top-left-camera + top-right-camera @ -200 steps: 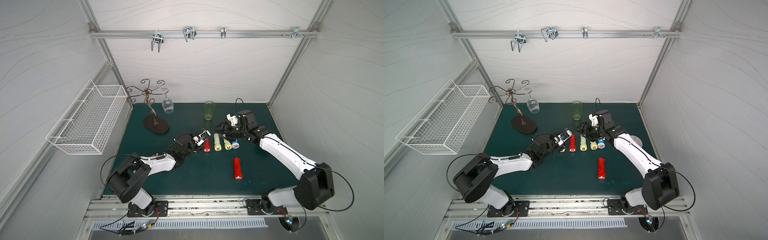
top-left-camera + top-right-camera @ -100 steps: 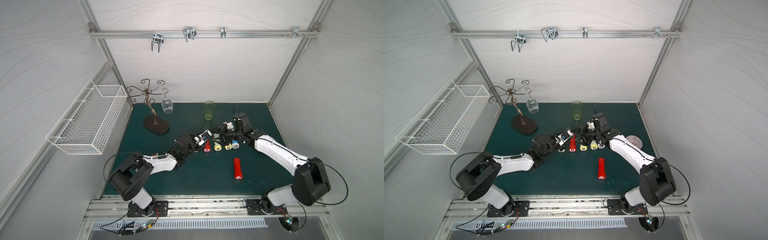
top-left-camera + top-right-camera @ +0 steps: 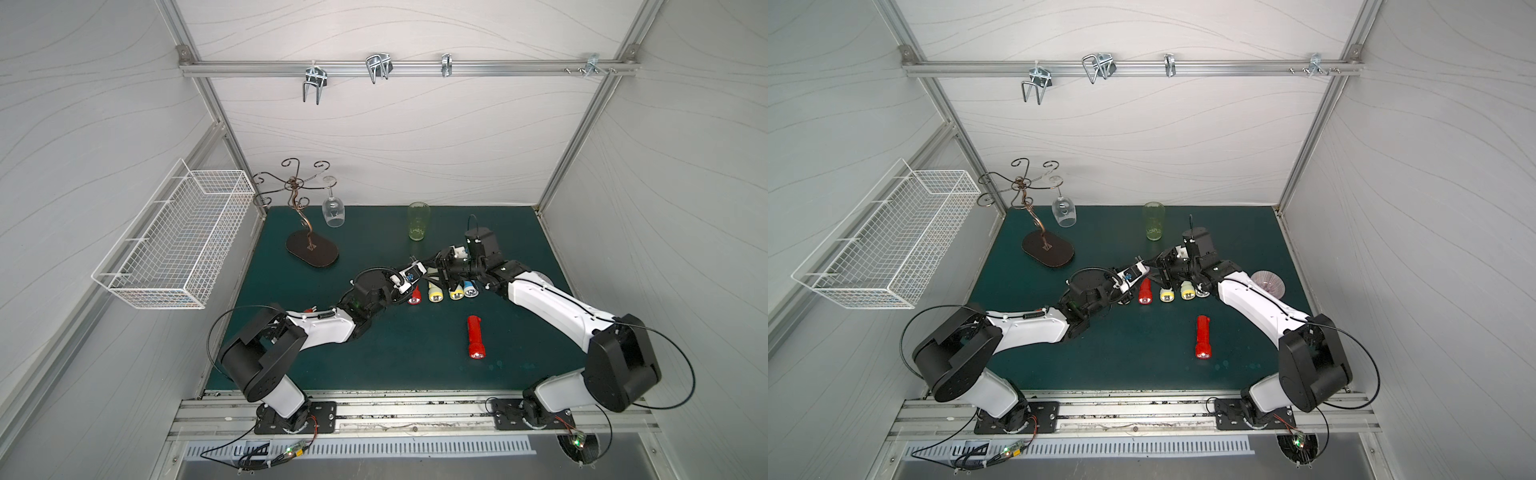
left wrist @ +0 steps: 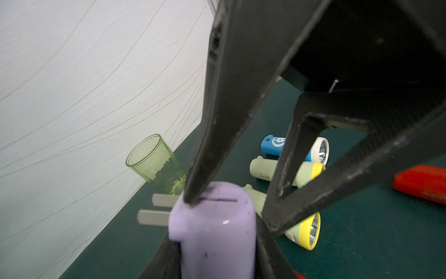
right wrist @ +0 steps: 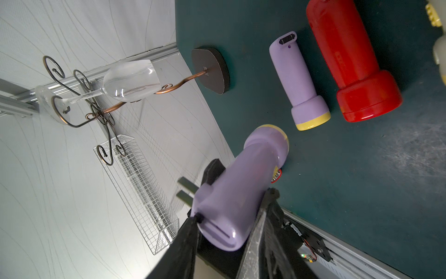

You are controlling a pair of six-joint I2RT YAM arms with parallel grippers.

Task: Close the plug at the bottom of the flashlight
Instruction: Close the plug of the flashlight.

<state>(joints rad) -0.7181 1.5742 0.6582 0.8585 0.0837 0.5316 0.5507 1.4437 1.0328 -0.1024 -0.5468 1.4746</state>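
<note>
A purple flashlight (image 4: pixel 213 232) (image 5: pixel 243 190) lies lengthwise in my left gripper (image 4: pixel 214 263) (image 3: pixel 409 276), which is shut on its body. The plug's two flat prongs (image 4: pixel 155 210) (image 5: pixel 185 190) stick out sideways at the bottom end. My right gripper (image 5: pixel 229 217) (image 3: pixel 440 270) meets it from the opposite side, jaws apart and straddling that bottom end. One of the right gripper's fingertips (image 4: pixel 193 196) touches the end cap beside the prongs, while the other finger (image 4: pixel 275 212) runs close along the flashlight's far side.
On the green mat lie a second purple flashlight (image 5: pixel 296 79), a small red one (image 3: pixel 414 296), two yellow-headed ones (image 3: pixel 434 293), a blue one (image 3: pixel 471 289) and a big red one (image 3: pixel 474 336). A green glass (image 3: pixel 418 220), a wine-glass stand (image 3: pixel 309 249) and a wall basket (image 3: pixel 178 245) are farther off.
My right gripper has swung left across the row of flashlights to meet the left gripper, and its jaws have narrowed around the flashlight's bottom end. The left arm has barely moved.
</note>
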